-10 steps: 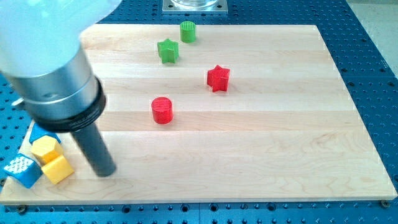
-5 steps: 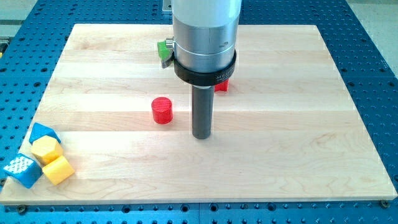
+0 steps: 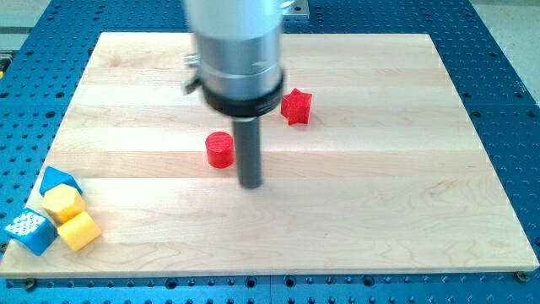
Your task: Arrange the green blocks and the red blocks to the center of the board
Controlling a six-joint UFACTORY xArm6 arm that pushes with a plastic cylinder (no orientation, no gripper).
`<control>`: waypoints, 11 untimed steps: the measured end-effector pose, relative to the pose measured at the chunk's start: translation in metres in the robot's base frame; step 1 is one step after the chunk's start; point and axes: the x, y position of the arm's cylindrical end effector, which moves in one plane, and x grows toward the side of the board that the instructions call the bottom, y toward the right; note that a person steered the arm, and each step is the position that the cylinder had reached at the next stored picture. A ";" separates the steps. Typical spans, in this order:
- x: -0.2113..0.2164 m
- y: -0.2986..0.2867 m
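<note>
gathering reds and greens at the board's middle, and we judge it partly done.
red cylinder and red star lie near the center; greens are hidden by our arm; my tip, holding nothing, sits just right of the cylinder.

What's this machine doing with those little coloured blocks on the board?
It is a robot arm that pushes blocks around a wooden board with a dark rod. My tip sits just to the view's right of the red cylinder, slightly below it. A red star lies toward the view's upper right. Blue and yellow blocks sit clustered at the view's bottom left. The arm hides the green blocks.
</note>
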 end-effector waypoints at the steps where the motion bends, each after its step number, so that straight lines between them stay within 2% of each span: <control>1: -0.004 -0.004; 2: -0.030 0.013; 4: -0.004 -0.018; 6: 0.002 -0.074; 7: -0.023 -0.085; 8: -0.058 -0.040; 9: -0.027 0.000; 10: -0.058 0.112; 11: -0.121 0.090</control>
